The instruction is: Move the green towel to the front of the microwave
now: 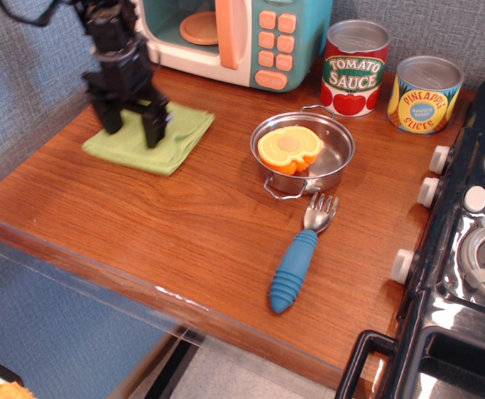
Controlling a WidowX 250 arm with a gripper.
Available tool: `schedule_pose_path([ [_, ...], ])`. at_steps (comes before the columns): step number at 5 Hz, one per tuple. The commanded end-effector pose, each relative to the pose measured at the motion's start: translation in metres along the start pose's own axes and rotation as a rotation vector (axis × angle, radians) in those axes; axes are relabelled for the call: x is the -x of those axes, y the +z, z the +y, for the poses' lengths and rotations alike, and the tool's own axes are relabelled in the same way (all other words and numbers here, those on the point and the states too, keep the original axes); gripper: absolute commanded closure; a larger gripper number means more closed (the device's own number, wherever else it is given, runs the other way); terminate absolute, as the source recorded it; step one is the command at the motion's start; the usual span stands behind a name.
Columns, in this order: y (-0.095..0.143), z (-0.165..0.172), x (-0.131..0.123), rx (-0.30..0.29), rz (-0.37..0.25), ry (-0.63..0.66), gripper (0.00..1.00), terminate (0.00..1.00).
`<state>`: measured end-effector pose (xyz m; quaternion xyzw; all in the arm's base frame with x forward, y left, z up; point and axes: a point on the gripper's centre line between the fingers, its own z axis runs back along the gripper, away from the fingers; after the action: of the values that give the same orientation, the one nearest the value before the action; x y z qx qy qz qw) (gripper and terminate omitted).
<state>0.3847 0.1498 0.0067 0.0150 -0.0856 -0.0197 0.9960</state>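
The green towel (155, 135) lies flat on the wooden counter, just in front of the left part of the microwave (234, 37). The microwave is teal and cream, with an orange handle, orange buttons and an orange plate inside, and stands at the back. My gripper (131, 126) stands upright on the towel. Its two black fingertips (153, 133) are spread apart and rest on the cloth, and green cloth shows between them. The arm hides the towel's far left part.
A steel pan (303, 151) holding an orange piece sits at mid counter. A blue-handled fork (299, 258) lies in front of it. A tomato sauce can (354, 68) and a pineapple can (425, 93) stand at the back right. A toy stove (467, 249) borders the right.
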Motion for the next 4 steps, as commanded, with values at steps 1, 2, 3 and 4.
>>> schedule_pose_path([
  [1, -0.025, -0.043, -0.043, 0.045, 0.003, -0.134, 0.00, 0.00],
  [2, -0.021, -0.044, -0.050, 0.035, -0.006, -0.143, 0.00, 0.00],
  [3, 0.002, -0.047, -0.053, 0.045, -0.057, -0.155, 0.00, 0.00],
  [4, 0.047, -0.048, -0.067, 0.066, -0.166, -0.129, 0.00, 0.00],
])
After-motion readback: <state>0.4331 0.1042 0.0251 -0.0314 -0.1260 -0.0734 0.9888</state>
